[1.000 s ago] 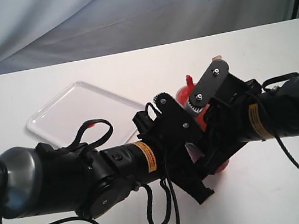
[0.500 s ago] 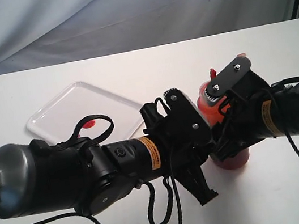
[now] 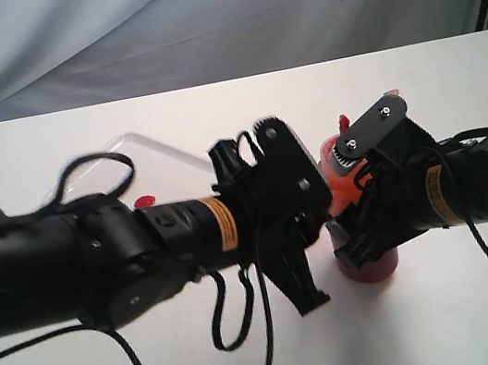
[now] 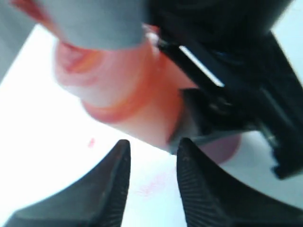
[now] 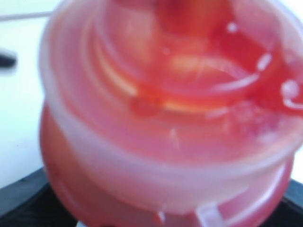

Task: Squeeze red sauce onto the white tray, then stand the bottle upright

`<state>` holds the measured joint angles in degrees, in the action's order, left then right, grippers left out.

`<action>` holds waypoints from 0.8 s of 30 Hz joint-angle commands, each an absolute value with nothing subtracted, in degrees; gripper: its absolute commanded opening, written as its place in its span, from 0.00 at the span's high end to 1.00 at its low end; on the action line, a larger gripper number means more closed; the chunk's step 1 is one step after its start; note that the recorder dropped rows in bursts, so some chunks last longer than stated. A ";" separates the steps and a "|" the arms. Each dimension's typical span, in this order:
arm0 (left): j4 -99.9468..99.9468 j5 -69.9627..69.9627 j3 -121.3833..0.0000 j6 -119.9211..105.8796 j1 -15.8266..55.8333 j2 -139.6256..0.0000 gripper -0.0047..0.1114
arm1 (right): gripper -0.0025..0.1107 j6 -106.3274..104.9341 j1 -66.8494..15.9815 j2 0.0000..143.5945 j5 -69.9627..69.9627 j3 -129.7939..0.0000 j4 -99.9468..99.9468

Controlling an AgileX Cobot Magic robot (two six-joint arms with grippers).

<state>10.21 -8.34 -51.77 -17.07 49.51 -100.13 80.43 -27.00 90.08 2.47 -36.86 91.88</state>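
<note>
Clamping the right tool (image 3: pixel 362 239) around the lower body of the bottle (image 3: pixel 368 265), standing it upright on the surface (image 3: pixel 455 325) and pointing its nozzle up, off to the right of the tray (image 3: pixel 158 147) in the exterior view. Hovering the left tool (image 4: pixel 150 151) close beside the bottle, holding its fingers nearly shut on nothing. Showing a small blob of red sauce (image 3: pixel 144 201) on the tray, peeking out behind the left arm (image 3: pixel 98 263).
</note>
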 commanded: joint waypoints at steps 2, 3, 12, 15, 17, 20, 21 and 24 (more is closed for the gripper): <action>9.20 -4.59 -52.38 -16.78 44.88 -94.18 0.68 | 0.98 79.75 -27.18 90.67 6.57 -35.88 92.58; 9.20 -4.46 -52.38 -16.78 44.18 -93.76 0.68 | 0.98 79.75 -27.18 90.67 6.57 -35.88 92.58; 9.20 -4.12 -52.38 -16.65 42.21 -92.77 0.68 | 0.98 79.75 -27.18 90.67 7.40 -35.88 92.58; 9.33 -4.11 -52.38 -16.76 42.21 -92.77 0.68 | 0.98 79.75 -27.18 90.67 7.27 -35.88 92.58; 9.50 -4.11 -52.38 -16.76 42.21 -92.77 0.68 | 0.98 79.75 -27.18 90.67 7.27 -35.88 92.58; 9.50 -4.11 -52.38 -16.76 42.21 -92.77 0.68 | 0.98 79.75 -27.18 90.67 7.02 -35.88 92.58; 9.50 -4.11 -52.38 -16.76 42.21 -92.77 0.68 | 0.98 79.75 -27.18 90.67 7.02 -35.88 92.58; 9.50 -4.11 -52.38 -16.76 42.21 -92.77 0.68 | 0.98 79.75 -27.18 90.67 6.90 -35.88 92.58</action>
<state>9.71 -4.21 -52.27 -17.07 42.41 -93.31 79.84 -27.00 90.08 5.51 -36.86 92.01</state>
